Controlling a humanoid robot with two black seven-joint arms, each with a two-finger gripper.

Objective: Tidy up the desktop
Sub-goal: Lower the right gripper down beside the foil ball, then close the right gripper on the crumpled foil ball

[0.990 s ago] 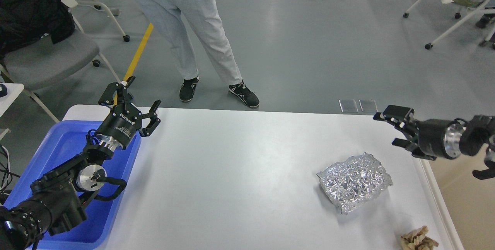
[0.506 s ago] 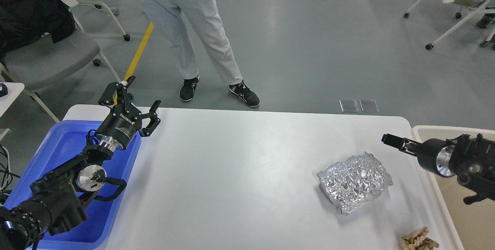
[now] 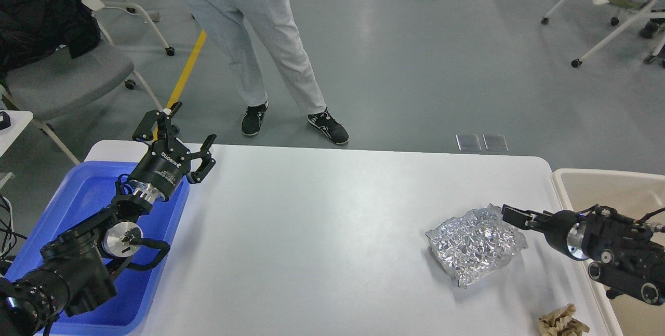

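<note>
The white desktop [image 3: 322, 232] holds a crumpled sheet of silver foil [image 3: 475, 245] at the right and a crumpled brownish scrap [image 3: 563, 321] at the front right corner. My left gripper [image 3: 189, 125] is open and empty, raised above the table's far left corner next to the blue tub. My right gripper [image 3: 515, 215] hangs low at the foil's right edge. It is seen edge-on, so its fingers cannot be told apart and contact with the foil is unclear.
A blue plastic tub [image 3: 83, 201] stands at the table's left end under my left arm. A beige bin [image 3: 597, 185] stands off the right end. A person [image 3: 249, 40] stands just beyond the far edge. Chairs stand at the far left [image 3: 62, 71] and far right [image 3: 618, 9].
My right arm has come down and forward from above the beige bin's corner to the foil's right edge. The left arm, foil and scrap have not moved.
</note>
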